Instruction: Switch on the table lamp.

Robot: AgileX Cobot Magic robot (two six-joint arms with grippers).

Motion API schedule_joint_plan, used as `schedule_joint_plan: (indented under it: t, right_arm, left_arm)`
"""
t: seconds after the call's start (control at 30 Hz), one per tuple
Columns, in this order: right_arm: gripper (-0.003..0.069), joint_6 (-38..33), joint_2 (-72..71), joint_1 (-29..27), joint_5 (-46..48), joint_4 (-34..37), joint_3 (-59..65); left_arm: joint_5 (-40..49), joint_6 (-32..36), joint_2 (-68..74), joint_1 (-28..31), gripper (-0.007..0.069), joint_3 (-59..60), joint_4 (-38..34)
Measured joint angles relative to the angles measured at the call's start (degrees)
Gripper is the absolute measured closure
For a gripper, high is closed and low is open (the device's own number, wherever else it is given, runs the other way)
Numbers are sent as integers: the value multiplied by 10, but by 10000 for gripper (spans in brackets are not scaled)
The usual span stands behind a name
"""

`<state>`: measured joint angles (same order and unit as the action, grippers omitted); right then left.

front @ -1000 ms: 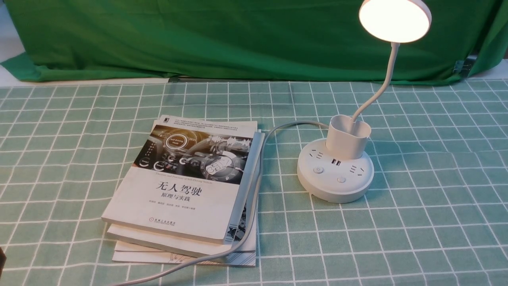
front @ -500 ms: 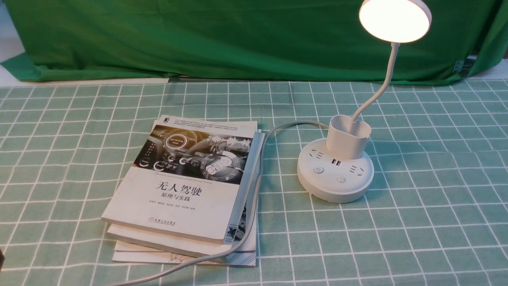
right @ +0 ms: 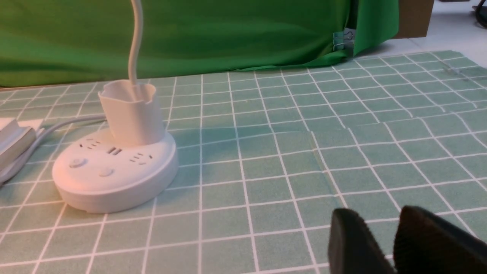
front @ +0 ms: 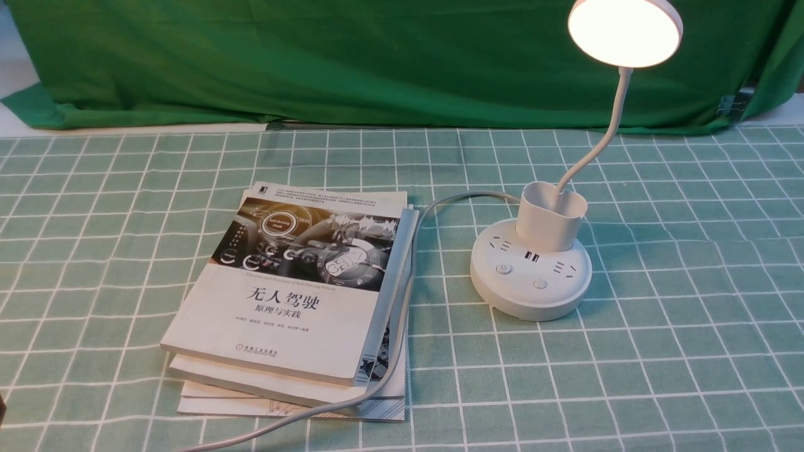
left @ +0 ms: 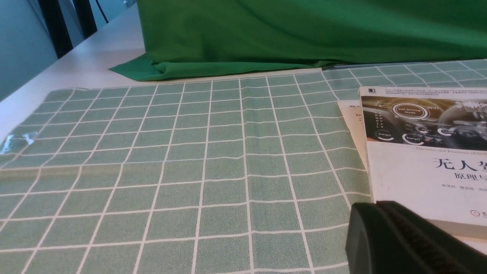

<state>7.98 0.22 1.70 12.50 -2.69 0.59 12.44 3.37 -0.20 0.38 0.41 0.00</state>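
The white table lamp stands right of centre on the checked cloth, and its disc head (front: 625, 31) is glowing. A thin neck (front: 604, 133) rises from the cup holder (front: 551, 216) on the round base (front: 531, 289), which carries two buttons (front: 502, 269) and sockets. In the right wrist view the base (right: 114, 175) sits well away from my right gripper (right: 380, 213), whose fingers stand slightly open over bare cloth with nothing between them. My left gripper (left: 376, 204) is shut and empty, raised over the table short of the books. Neither gripper touches the lamp.
A stack of books (front: 295, 295) lies left of the lamp. The lamp's white cable (front: 405, 301) runs along the stack's right edge to the front of the table. A green backdrop cloth (front: 377, 63) hangs behind, held by a binder clip (right: 344, 38).
The dark sliver of my left arm at the front view's left edge has shrunk a little. The lamp stays lit and nothing else has moved.
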Motion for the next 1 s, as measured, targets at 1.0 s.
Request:
schedule_joint_plan:
  t: [1.0]
  right_arm:
    - [418,0,0,0,0,0,0]
  left_arm:
    - [0,0,0,0,603,0,-22]
